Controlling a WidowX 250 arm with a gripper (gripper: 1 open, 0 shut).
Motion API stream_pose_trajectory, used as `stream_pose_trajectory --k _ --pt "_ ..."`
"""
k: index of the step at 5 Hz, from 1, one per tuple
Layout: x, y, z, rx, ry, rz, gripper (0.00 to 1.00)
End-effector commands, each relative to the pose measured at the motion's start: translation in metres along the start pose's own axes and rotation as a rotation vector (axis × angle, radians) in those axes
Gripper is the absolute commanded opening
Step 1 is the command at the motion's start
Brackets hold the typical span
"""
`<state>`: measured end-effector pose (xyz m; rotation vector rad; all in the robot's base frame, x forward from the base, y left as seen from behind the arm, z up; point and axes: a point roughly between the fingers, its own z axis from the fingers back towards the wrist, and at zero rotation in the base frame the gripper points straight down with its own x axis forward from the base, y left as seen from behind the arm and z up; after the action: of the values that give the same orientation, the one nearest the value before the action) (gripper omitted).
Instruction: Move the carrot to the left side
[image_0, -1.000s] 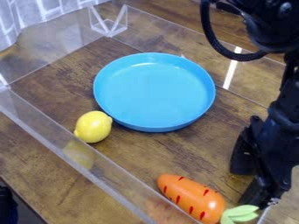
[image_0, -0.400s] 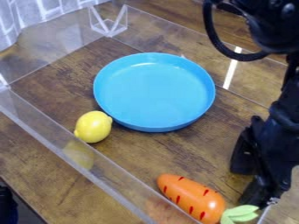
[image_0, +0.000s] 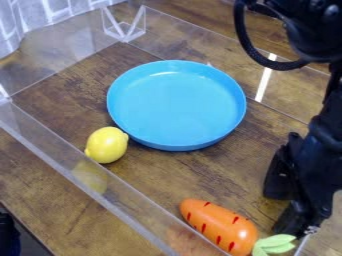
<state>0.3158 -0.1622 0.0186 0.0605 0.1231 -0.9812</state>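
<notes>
The carrot (image_0: 218, 224) lies on the wooden table at the bottom right, orange with dark grooves, its light-green leafy top (image_0: 277, 243) pointing right. My black gripper (image_0: 295, 203) points down just right of and behind the carrot's leafy end. Its fingers (image_0: 281, 176) stand apart, open, with nothing between them. It does not hold the carrot.
A blue plate (image_0: 177, 103) sits in the middle of the table. A yellow lemon (image_0: 106, 145) rests at its front left. Clear acrylic walls (image_0: 80, 175) fence the table along the left, front and back. The arm's black cable (image_0: 254, 45) hangs at the upper right.
</notes>
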Motion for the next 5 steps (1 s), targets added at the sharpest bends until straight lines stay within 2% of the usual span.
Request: stream_pose_trajectory --k 1,5 --pt "-0.0015 -0.0029 -0.0002 0.003 0.012 -0.033 1.0" --pt "-0.0059 -0.0019 -0.0019 0.001 0.04 -0.046 1.0"
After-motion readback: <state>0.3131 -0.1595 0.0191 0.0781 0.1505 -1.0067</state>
